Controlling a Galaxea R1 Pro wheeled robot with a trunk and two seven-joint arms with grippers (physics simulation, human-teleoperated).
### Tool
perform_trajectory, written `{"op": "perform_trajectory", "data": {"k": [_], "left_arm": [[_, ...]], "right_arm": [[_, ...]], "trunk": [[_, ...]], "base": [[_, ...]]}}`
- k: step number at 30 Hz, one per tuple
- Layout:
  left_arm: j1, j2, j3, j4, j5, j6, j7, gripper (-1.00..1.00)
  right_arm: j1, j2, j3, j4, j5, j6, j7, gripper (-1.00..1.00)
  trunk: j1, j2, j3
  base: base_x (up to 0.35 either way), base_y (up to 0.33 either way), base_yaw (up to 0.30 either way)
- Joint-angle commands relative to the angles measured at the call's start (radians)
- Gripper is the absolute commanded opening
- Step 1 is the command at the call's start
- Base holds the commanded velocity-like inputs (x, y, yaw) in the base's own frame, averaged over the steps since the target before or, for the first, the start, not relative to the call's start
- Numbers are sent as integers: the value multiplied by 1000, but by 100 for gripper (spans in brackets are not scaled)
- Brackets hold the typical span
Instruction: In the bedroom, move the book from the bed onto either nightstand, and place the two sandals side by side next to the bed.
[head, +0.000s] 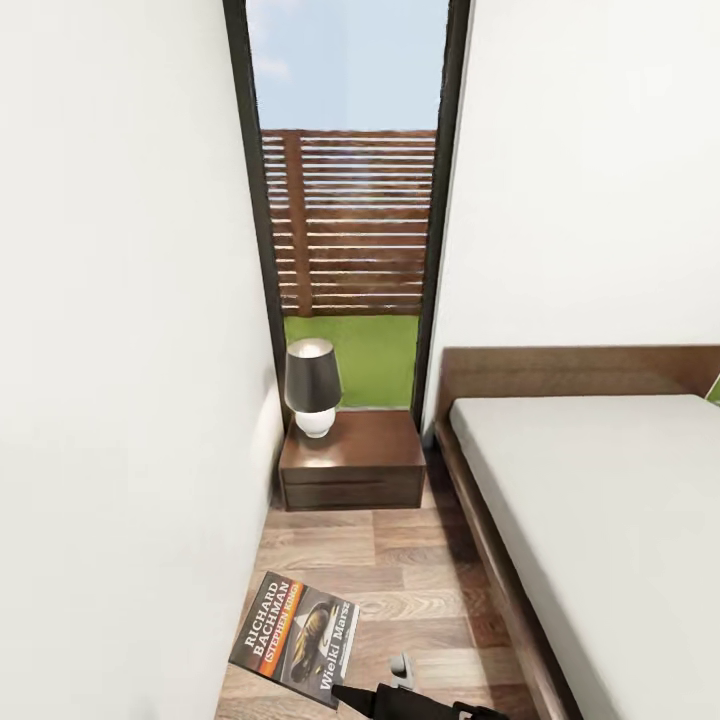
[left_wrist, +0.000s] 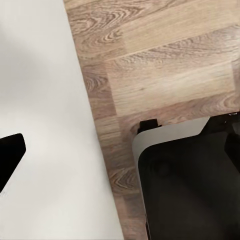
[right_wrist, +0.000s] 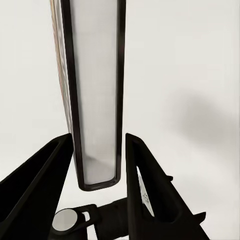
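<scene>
Book (head: 297, 640) gripped edge-on in right pincer (right_wrist: 97, 170), held above floor (head: 400, 560), nightstand (head: 352, 470) ahead beside bed (head: 600, 500). Thin, light, stiff; cover likely slippery, clamp near spine. Left pincer state: cannot tell.

Wood-plank floor (head: 400, 580) runs between white wall and bed (head: 600, 500). Nightstand (head: 352, 470) stands on floor under the window, just beside the bed's headboard corner. Lamp (head: 312, 385) with dark shade sits on nightstand top, toward its left rear. Bed frame rests on floor; light-grey mattress bare in the visible part
</scene>
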Motion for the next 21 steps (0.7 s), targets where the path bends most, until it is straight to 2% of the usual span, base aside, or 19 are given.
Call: {"op": "perform_trajectory", "data": {"k": [1,21], "left_arm": [[-1,0,-8,1,4,-3,4,100],[-1,0,-10,1,2,-3,4,100]], "right_arm": [[-1,0,-3,0,-7,10,3,-100],[-1,0,-3,0,-7,10,3,-100]], "trunk": [[1,-2,-2],[1,-2,-2]], "base": [[337,3,0],[338,1,0]]}}
